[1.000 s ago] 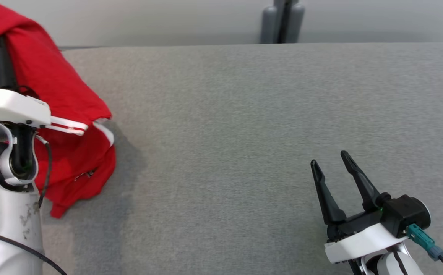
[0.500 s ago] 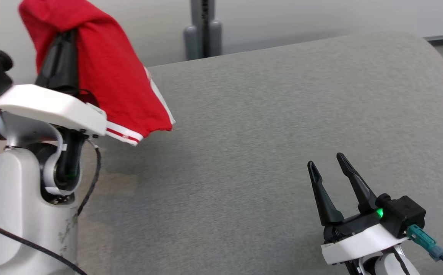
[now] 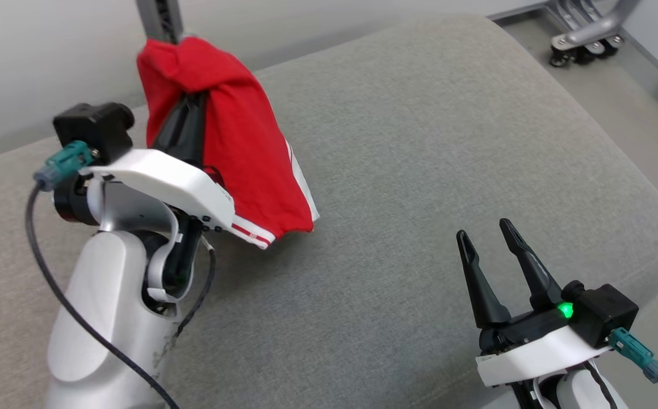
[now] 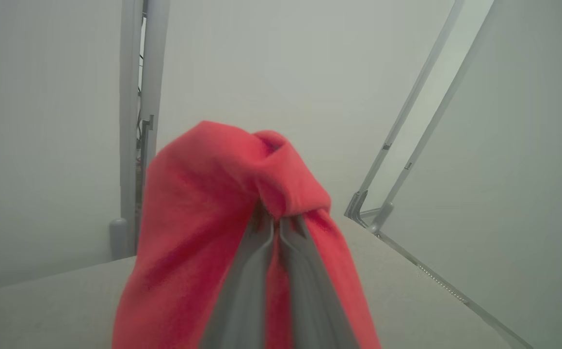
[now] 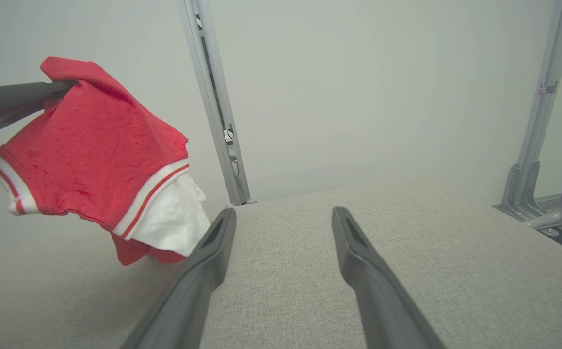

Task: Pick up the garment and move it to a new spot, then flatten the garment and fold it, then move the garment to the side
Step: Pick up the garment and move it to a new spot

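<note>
Your left gripper [image 4: 276, 232] is pressed together on a bunched fold of the red garment [image 3: 249, 147], which drapes back over the fingers and hangs above the grey padded surface [image 3: 419, 142], striped hem lowest. Expect it to be light, soft and floppy, crumpling wherever it lands. A hem corner looks the better hold for spreading. Your right gripper [image 3: 484, 229] stands spread and empty, well apart to the right

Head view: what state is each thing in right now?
garment: bunched, hanging from the left pincer over the grey cushion
left pincer: shut on the garment
right pincer: open, holding nothing
</note>
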Controlling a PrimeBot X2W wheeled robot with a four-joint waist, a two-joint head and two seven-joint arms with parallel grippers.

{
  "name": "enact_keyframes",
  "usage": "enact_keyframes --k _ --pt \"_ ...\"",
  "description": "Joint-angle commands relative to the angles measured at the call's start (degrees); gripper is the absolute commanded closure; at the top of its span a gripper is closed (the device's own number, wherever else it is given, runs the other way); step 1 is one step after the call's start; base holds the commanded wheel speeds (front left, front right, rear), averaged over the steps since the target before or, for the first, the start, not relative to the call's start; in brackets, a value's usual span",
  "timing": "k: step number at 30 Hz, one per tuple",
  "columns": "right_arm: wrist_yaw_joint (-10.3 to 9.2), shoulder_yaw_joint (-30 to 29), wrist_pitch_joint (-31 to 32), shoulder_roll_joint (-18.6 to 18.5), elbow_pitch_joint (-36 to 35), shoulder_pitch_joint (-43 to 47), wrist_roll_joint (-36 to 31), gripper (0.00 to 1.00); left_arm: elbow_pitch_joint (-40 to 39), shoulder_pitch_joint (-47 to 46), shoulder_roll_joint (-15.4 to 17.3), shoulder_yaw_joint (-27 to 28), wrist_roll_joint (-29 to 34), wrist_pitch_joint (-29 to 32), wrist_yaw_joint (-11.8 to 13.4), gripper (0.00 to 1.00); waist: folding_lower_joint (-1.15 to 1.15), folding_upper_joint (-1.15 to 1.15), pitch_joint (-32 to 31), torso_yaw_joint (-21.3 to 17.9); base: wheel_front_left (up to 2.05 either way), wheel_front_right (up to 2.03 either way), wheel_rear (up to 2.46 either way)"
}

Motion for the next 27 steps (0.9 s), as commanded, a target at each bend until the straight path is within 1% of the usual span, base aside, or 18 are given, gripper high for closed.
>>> enact_keyframes --k 1,4,8,12,13,14,15,16,17,22,27 --pt "0.09 0.2 -0.3 -0.2 -0.3 -0.2 0.3 0.00 1.4 0.5 0.3 -0.3 0.0 -0.8 0.4 1.00 0.00 0.00 1.5 -2.1 0.00 0.00 0.00" --pt "0.09 0.4 -0.3 -0.2 -0.5 -0.1 0.6 0.00 6.3 0.7 0.0 -2.3 -0.5 -2.6 0.6 1.00 0.00 0.00 2.7 -3.4 0.00 0.00 0.00" --pt "0.09 0.4 -0.3 -0.2 -0.8 -0.6 0.9 0.00 11.7 -0.2 -0.3 -4.9 0.1 -4.7 0.9 1.00 0.00 0.00 4.0 -3.7 0.00 0.00 0.00" --pt "0.09 0.5 -0.3 -0.2 -1.1 -1.3 1.0 0.00 17.8 -1.2 -0.3 -7.9 -1.8 -6.0 0.6 1.00 0.00 0.00 5.3 -3.4 0.00 0.00 0.00" --pt "0.09 0.5 -0.3 -0.2 -1.1 -1.5 1.1 0.00 19.1 -1.6 -0.4 -8.8 -2.8 -6.5 0.8 0.98 0.00 0.00 5.6 -3.3 0.00 0.00 0.00" --pt "0.09 0.4 -0.3 -0.2 -1.2 -1.6 1.2 0.00 20.3 -2.0 -0.4 -9.8 -3.4 -7.1 1.0 0.69 0.00 0.00 6.0 -3.2 0.00 0.00 0.00" --pt "0.09 0.4 -0.3 -0.2 -1.2 -1.8 1.1 0.00 21.5 -2.3 -0.4 -10.9 -4.2 -7.6 1.0 0.51 0.00 0.00 6.3 -3.1 0.00 0.00 0.00" --pt "0.09 0.3 -0.3 -0.2 -1.3 -2.1 1.1 0.00 22.5 -2.6 -0.4 -12.0 -5.0 -8.2 1.0 0.11 0.00 0.00 6.6 -2.9 0.00 0.00 0.00" --pt "0.09 0.4 -0.3 -0.2 -1.4 -2.4 1.0 0.00 23.4 -3.1 -0.4 -12.9 -5.4 -9.1 1.1 0.00 0.00 0.00 6.8 -2.7 0.00 0.00 0.00" --pt "0.09 0.1 -0.3 -0.2 -1.7 -2.2 0.4 0.00 25.7 -5.1 -0.4 -17.1 -6.9 -13.4 0.8 0.00 0.00 0.00 6.8 -1.3 0.00 0.00 0.00" --pt "0.09 -0.4 -0.3 -0.2 -1.6 -1.3 -0.2 0.00 24.4 -4.8 -0.3 -18.1 -6.2 -18.2 0.7 0.00 0.00 0.00 5.5 1.1 0.00 0.00 0.00"
